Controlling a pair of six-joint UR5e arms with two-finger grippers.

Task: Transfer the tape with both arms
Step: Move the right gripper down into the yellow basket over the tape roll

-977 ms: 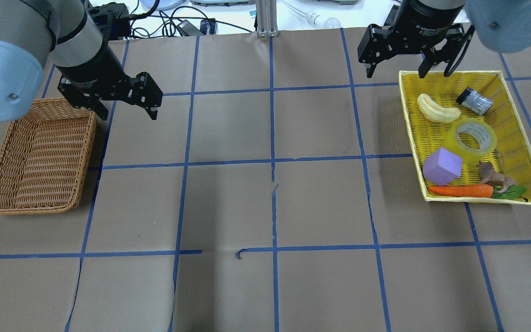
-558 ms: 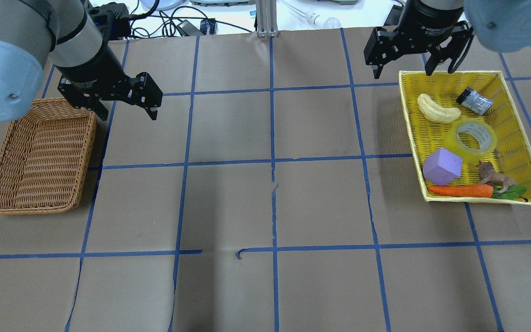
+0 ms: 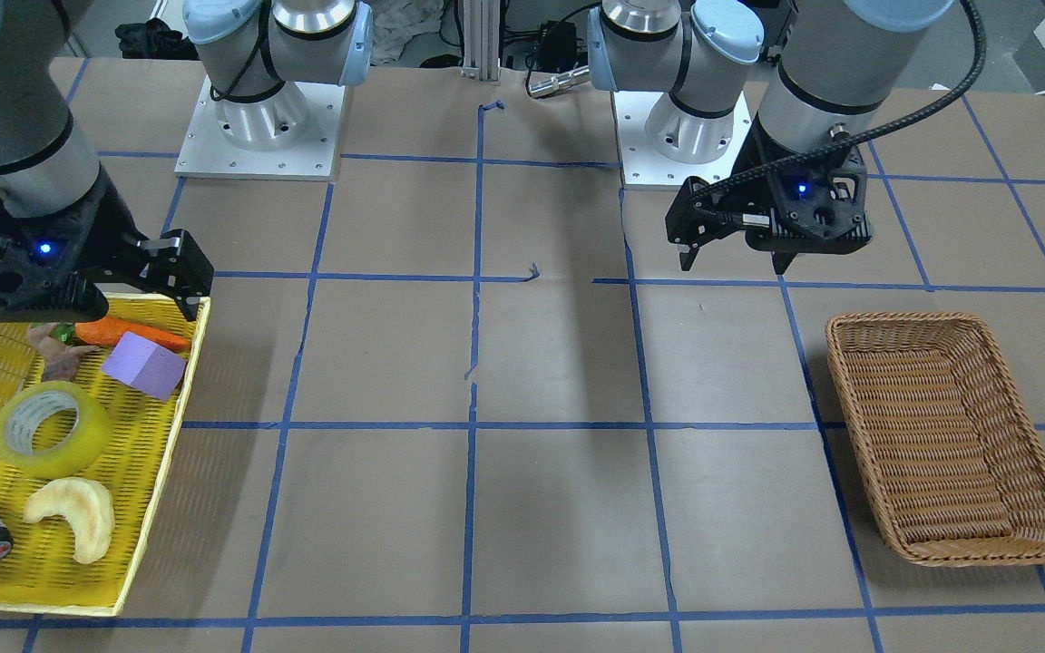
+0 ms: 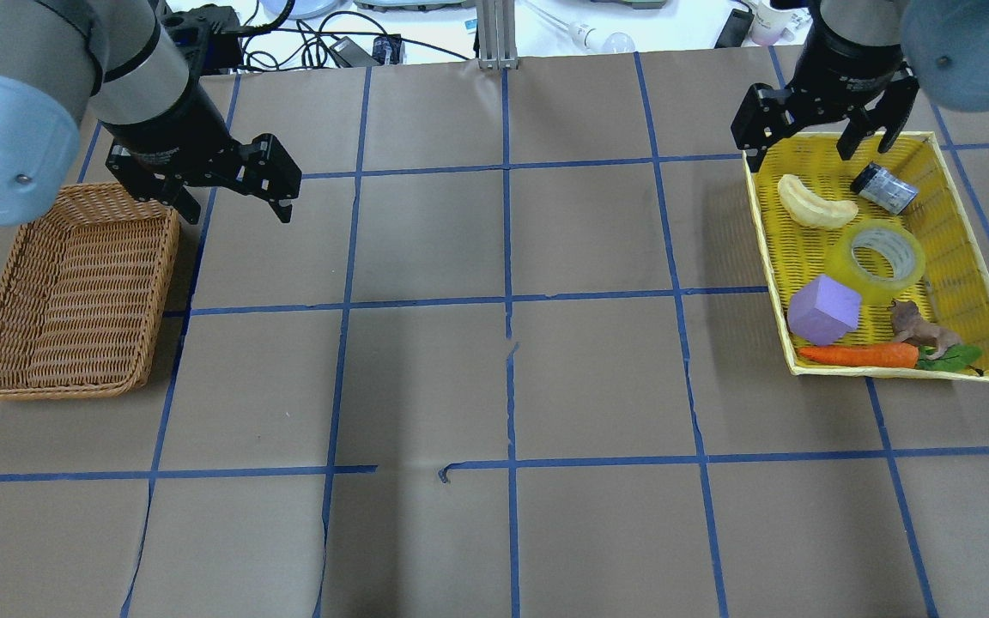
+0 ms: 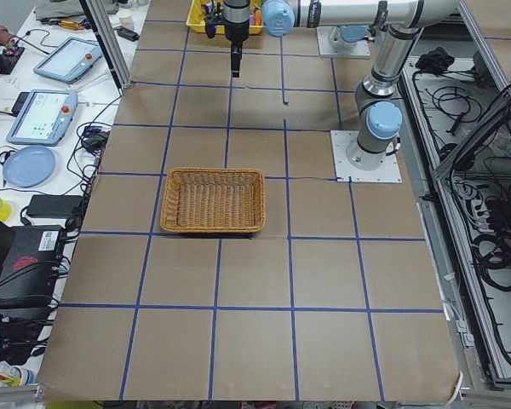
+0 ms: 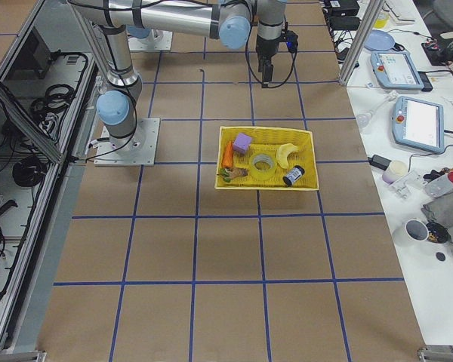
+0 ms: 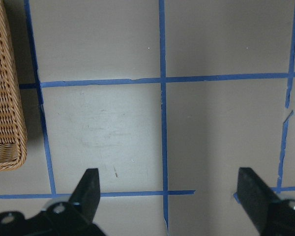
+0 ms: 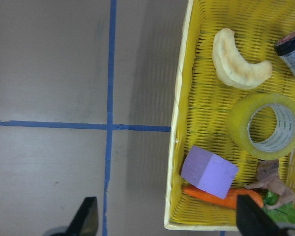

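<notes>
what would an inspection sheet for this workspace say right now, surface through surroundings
surface: brown paper-covered table with blue tape grid, small tears near centre
job's things: wide roll of translucent yellow packing tape lying flat in the yellow woven tray, ungrasped
clutter: pale crescent-shaped toy, small grey cylinder with black end, purple foam block, orange toy carrot and brown animal figure share the tray; brown wicker basket on the robot's left
grippers: left end effector open beside the basket; right end effector open over the tray's far edge
cables: loose black cables beyond the table's far edge
surroundings: grey teach pendants on a side bench; people, nothing seen
</notes>
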